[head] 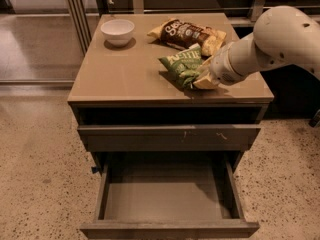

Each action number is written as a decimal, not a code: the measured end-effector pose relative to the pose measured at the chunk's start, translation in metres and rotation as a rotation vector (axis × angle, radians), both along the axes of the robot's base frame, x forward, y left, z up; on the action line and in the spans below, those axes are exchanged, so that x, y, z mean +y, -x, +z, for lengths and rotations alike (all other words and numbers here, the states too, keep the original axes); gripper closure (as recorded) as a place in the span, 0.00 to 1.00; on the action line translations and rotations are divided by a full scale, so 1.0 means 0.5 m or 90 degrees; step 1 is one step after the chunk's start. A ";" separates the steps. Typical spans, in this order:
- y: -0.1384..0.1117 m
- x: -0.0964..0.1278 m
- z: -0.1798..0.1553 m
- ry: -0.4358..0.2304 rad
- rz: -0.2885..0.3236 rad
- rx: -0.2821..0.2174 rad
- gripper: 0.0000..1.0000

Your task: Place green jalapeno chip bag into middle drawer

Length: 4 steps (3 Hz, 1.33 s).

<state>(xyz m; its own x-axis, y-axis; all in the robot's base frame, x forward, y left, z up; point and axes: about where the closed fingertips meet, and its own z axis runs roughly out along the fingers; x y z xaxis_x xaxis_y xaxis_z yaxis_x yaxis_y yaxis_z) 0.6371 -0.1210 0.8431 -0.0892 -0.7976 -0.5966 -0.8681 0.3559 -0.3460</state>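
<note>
Claw [202, 79] at right of tabletop [125, 71], one green jalapeno chip bag [180, 64] in grip.

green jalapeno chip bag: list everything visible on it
The green jalapeno chip bag is a small, crumpled, foil-looking green pouch with pale lettering on its upper face. It lies on the cabinet top, towards the right front, just in front of the larger brown chip bag. The gripper is at its right end, against it. It is not yet in the open middle drawer below.
</note>
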 end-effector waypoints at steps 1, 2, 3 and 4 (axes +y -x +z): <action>0.086 0.013 0.031 -0.002 0.119 0.017 1.00; 0.185 -0.001 0.069 -0.003 0.228 0.033 1.00; 0.227 0.000 0.052 0.007 0.270 0.072 1.00; 0.227 0.000 0.052 0.007 0.270 0.072 1.00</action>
